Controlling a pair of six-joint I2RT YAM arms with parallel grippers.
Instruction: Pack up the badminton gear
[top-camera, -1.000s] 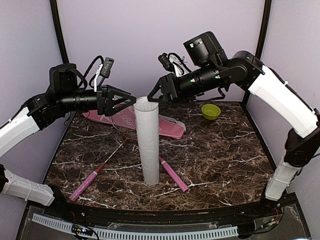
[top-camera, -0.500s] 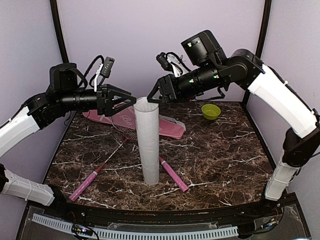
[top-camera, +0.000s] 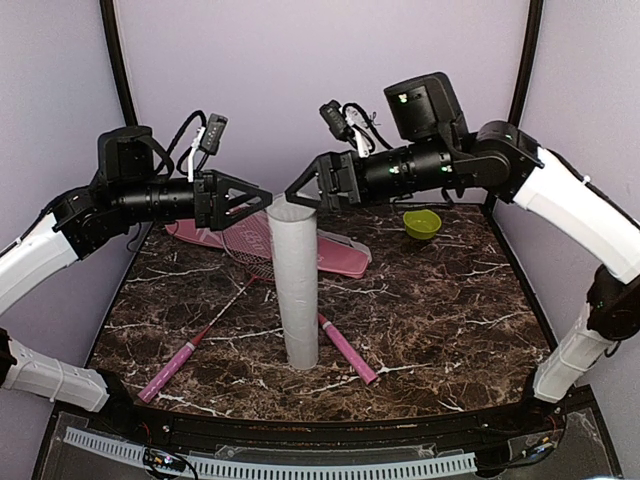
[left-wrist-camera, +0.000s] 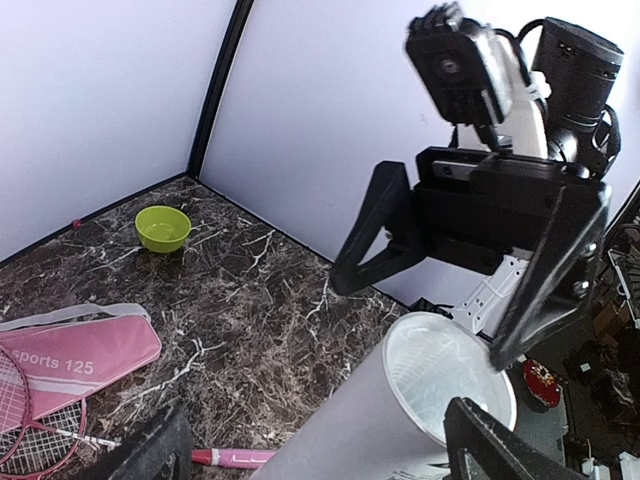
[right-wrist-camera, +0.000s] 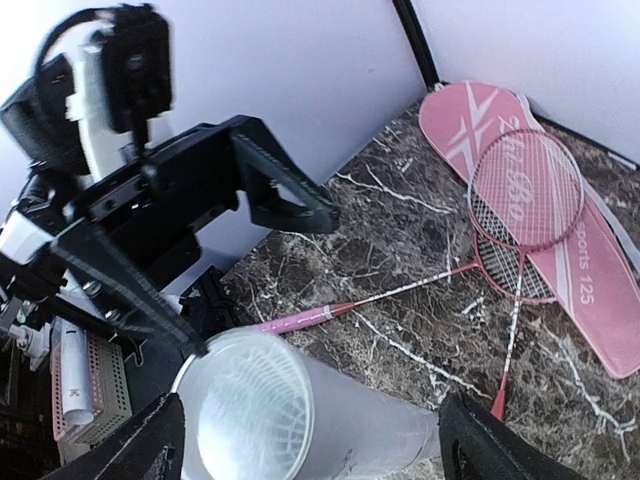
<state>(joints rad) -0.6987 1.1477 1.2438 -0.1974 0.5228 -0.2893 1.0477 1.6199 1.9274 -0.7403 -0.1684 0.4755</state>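
Nearest the arm bases, in front of the tall white tube (top-camera: 298, 290), two pink handles lie on the dark marble table (top-camera: 450, 330). The first racket (top-camera: 172, 366) has its handle well out to the tube's front left, and its thin shaft runs back toward the tube. The second racket (top-camera: 347, 350) has its handle just beside the tube's foot on the right, angled forward.

The tube itself stands upright near the middle of the table with its open mouth upward. The inside looks ribbed and white, but what lies in it cannot be made out.

At the level of the tube's rim, the left gripper (top-camera: 262, 198) reaches in from the tube's left, its fingers spread wide beside the rim and holding nothing. Whether a finger touches the rim cannot be told. The right gripper (top-camera: 296, 194) faces it from the tube's right, just above the rim, also spread wide and empty.

Behind the tube, both red-pink racket heads overlap on the long pink racket cover (top-camera: 338, 258), which lies flat and slants from the tube's back left to its back right. Farther back on the tube's right, well apart from it, sits a lime-green bowl (top-camera: 422, 223).
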